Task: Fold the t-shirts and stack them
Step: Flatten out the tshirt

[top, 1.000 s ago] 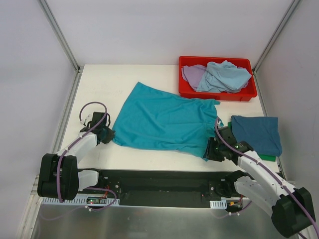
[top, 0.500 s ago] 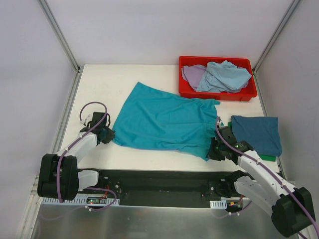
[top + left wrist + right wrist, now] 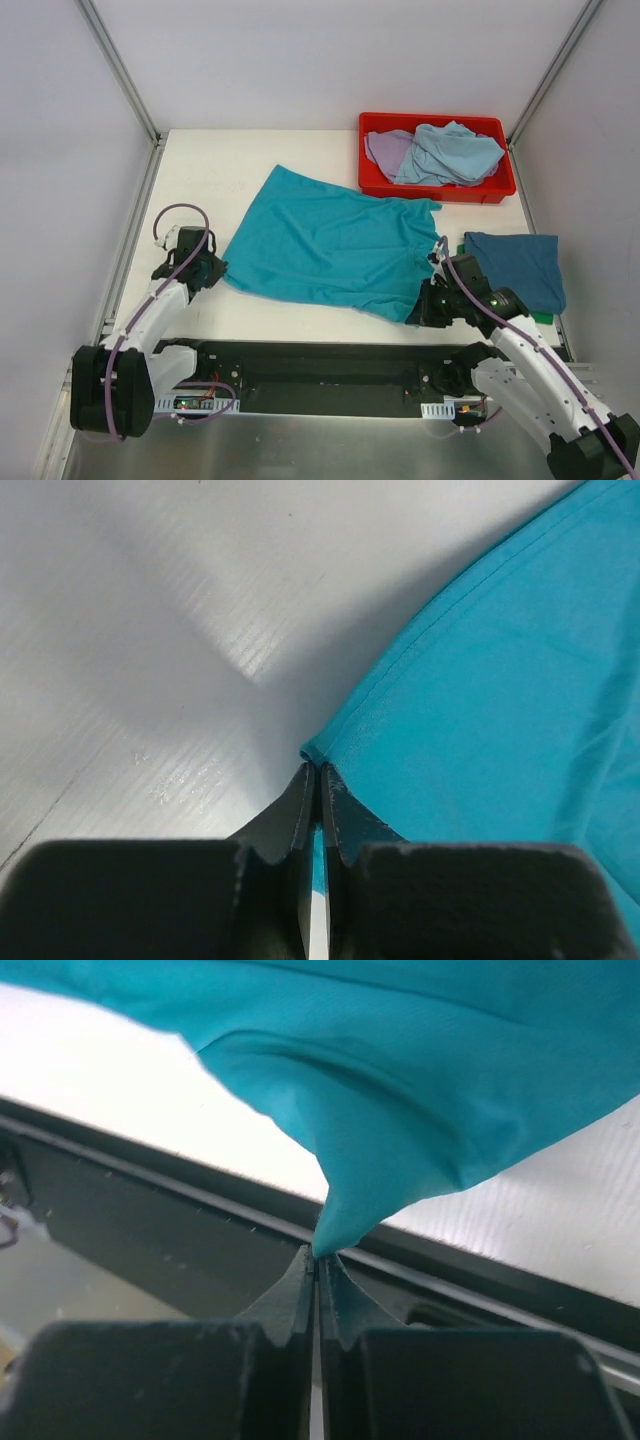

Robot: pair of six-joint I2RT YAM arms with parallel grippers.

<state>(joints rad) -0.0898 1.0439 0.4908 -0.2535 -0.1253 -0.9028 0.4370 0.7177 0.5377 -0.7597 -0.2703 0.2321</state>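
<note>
Now, left fingers (image 3: 292,815) pinching teal t-shirt (image 3: 330,245) corner, right fingers (image 3: 292,1295) pinching its other near corner.

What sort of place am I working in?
Probably a lab test cell: bare white walls and metal corner posts box in a white table, with a red tray of t-shirts.

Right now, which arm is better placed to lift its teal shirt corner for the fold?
Right, probably: the right hand is shut on a teal shirt corner held off the table; the left hand pinches its corner lower, just above the tabletop.
</note>
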